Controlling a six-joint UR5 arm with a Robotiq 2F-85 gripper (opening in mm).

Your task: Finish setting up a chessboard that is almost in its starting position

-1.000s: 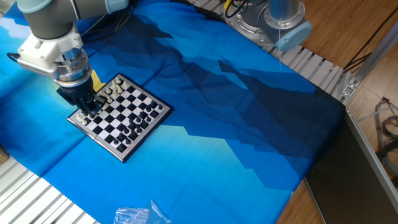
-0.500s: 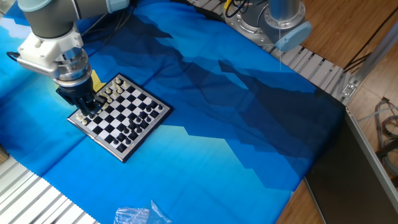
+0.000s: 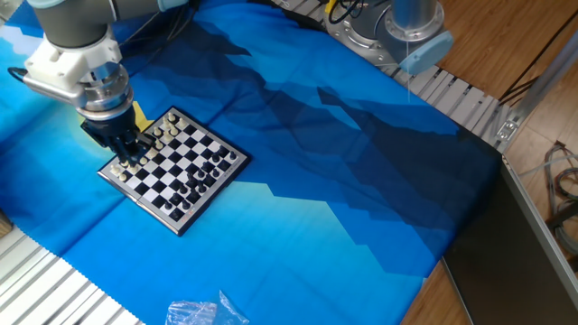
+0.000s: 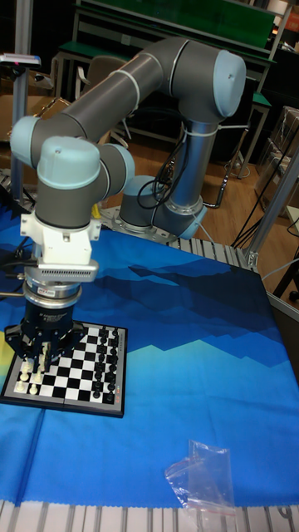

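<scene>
Matt blue cloth (image 3: 343,181), glossy chessboard (image 3: 173,168), clear crinkled plastic bag (image 4: 202,476)

UR5 arm (image 4: 124,83): grey tubular links, pale blue joint caps. White wrist block; black gripper (image 4: 41,347). Black cables at base.

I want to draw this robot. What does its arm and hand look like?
The arm is made of thick grey tubes with light blue caps on round joints. Near the end sits a white block, then a silver ring. The hand is black, with two small fingers. Black cables hang around its base.
</scene>
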